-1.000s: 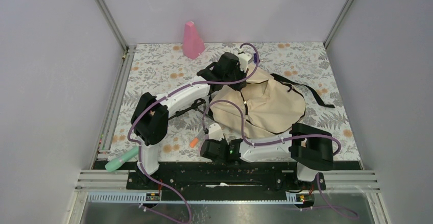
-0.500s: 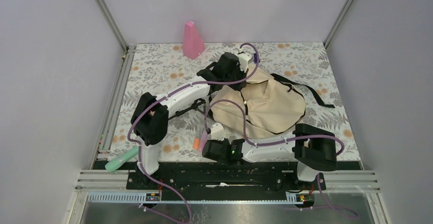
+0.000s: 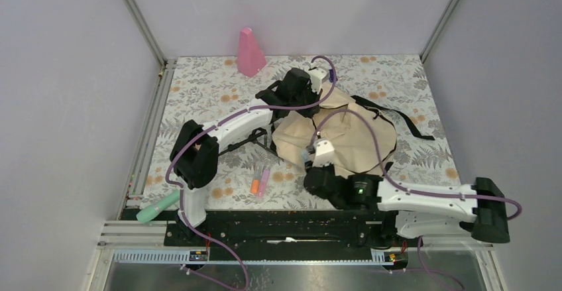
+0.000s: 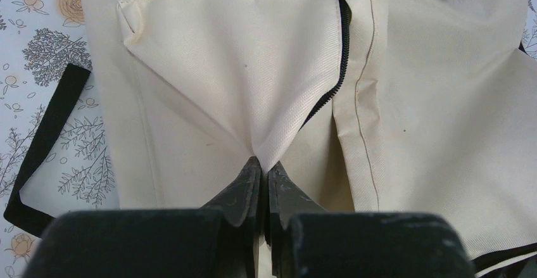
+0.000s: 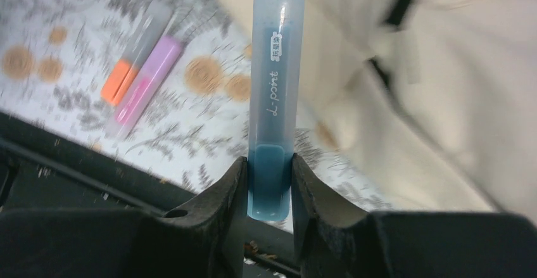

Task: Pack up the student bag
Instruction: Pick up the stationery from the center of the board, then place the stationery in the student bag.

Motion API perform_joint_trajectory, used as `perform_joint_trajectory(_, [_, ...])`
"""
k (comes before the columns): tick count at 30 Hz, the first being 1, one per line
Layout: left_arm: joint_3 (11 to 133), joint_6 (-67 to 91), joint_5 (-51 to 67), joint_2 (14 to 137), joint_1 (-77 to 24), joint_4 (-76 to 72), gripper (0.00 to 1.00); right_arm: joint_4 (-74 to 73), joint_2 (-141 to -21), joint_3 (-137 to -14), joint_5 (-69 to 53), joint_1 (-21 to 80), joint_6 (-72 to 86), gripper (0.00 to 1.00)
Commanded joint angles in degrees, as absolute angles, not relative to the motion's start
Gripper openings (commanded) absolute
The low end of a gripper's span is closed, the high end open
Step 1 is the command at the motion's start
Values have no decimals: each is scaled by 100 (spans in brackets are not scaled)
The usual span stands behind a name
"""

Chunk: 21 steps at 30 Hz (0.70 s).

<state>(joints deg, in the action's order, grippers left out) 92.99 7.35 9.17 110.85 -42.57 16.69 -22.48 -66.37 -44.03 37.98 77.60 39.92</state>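
Observation:
The student bag, beige with black zipper trim, lies crumpled mid-table. My left gripper reaches over its far left edge and is shut on a pinch of its fabric, lifting a flap beside the open zipper. My right gripper hovers at the bag's near left edge. In the right wrist view it is shut on the end of a blue highlighter that points away from it, with the bag to the right.
An orange highlighter and a pink highlighter lie side by side on the floral cloth left of the right gripper. A green tube rests by the left arm's base. A pink cone-shaped object stands at the back. Black straps trail right of the bag.
The right gripper closed on the blue highlighter, lifted it from beside the orange and pink ones, and swung right toward the bag. The left gripper has kept its pinch on the fabric.

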Motion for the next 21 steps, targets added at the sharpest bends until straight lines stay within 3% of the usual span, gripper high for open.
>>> perform_joint_trajectory(1, [9398, 609, 726, 10754, -4211, 1310, 0, -2658, -5690, -4150, 4113, 6979, 3552, 0])
perform_joint_trajectory(9, [9396, 597, 722, 10764, -4209, 1319, 0, -2714, -4689, -4067, 2819, 5038, 2684, 0])
perform_joint_trajectory(21, [9369, 551, 732, 10731, -4213, 1293, 0, -2678, -6015, -5099, -595, 2717, 2153, 0])
